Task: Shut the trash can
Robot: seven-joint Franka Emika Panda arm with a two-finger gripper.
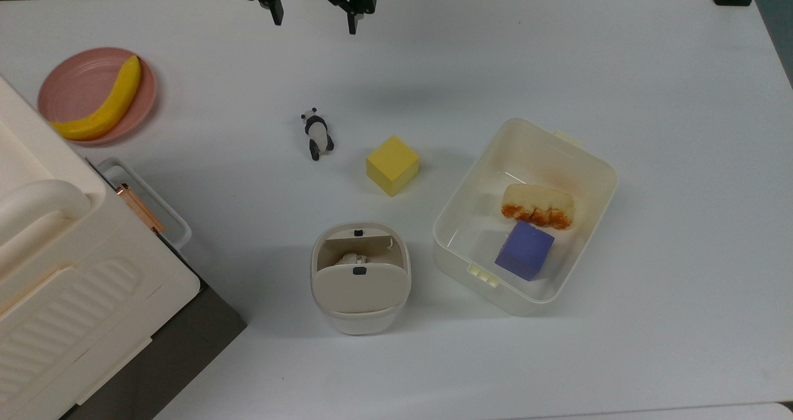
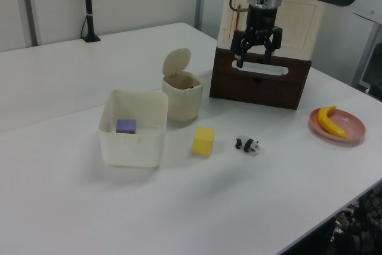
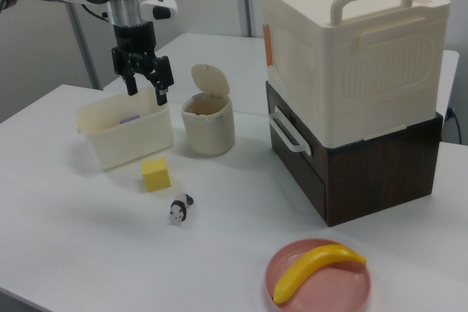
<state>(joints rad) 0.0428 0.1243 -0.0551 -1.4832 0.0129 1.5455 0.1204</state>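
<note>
Currently: trash can (image 1: 360,277) open, tool (image 1: 313,20) well clear of it.
Tool hangs high with fingers spread and nothing held, at the top view's upper edge; the can stands on the counter (image 1: 650,85) toward the top view's bottom, just beside the translucent tub (image 1: 455,218). Lid (image 2: 177,62) stands upright at the can's far side from the tool, so the tool likely must cross over the yellow cube (image 1: 392,165) and press down from above.
</note>
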